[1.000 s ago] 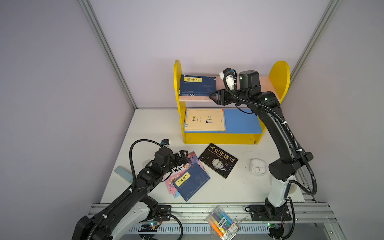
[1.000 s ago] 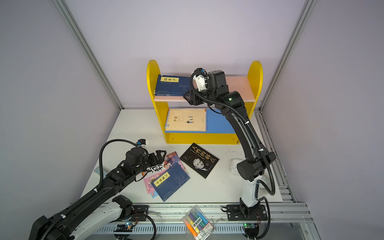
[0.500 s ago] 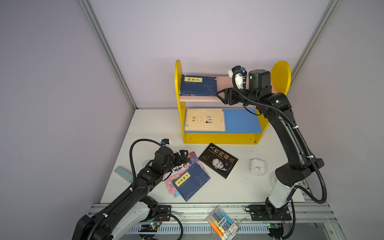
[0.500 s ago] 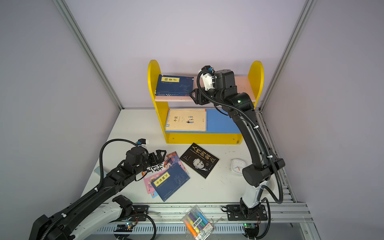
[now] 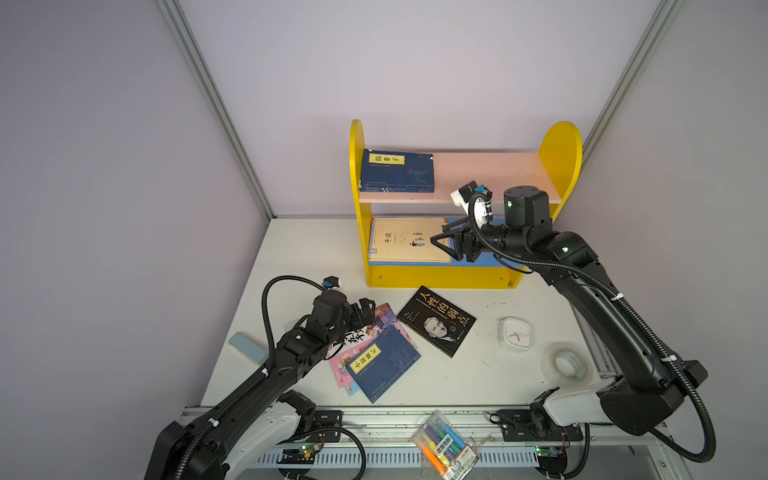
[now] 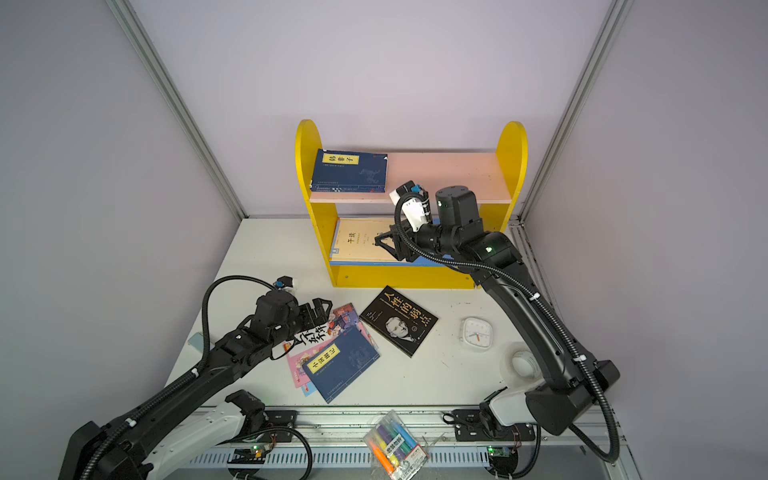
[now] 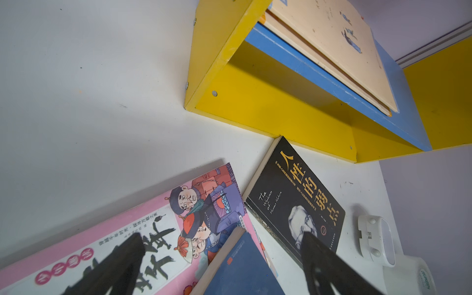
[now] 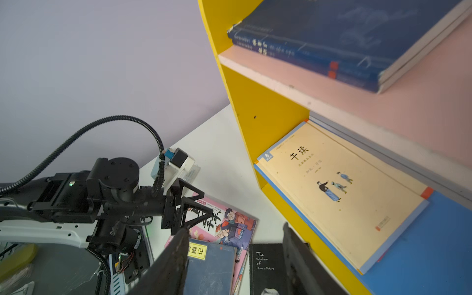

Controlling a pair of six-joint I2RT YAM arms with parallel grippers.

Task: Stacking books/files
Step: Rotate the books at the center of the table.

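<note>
Navy books [image 5: 397, 170] lie stacked on the pink upper board of the yellow shelf [image 5: 357, 232], and cream books [image 5: 409, 241] lie on its blue lower board. On the table a navy book [image 5: 382, 363] rests on a pink cartoon book [image 5: 353, 338], with a black portrait book [image 5: 436, 320] beside them. My left gripper [image 5: 368, 313] hovers open over the pink book's far end, holding nothing; in the left wrist view it [image 7: 221, 236] straddles the navy book's corner. My right gripper [image 5: 442, 245] stands open and empty in front of the lower board, over the cream books' right edge.
A white square clock [image 5: 515, 334] and a roll of clear tape [image 5: 567, 365] lie at the right of the table. A pack of coloured markers [image 5: 444, 446] sits on the front rail. A pale blue block [image 5: 248, 348] lies at the left, by my left arm.
My right arm has swung away from the upper board and come down in front of the lower board, jaws still open. The left arm and the books have not moved.
</note>
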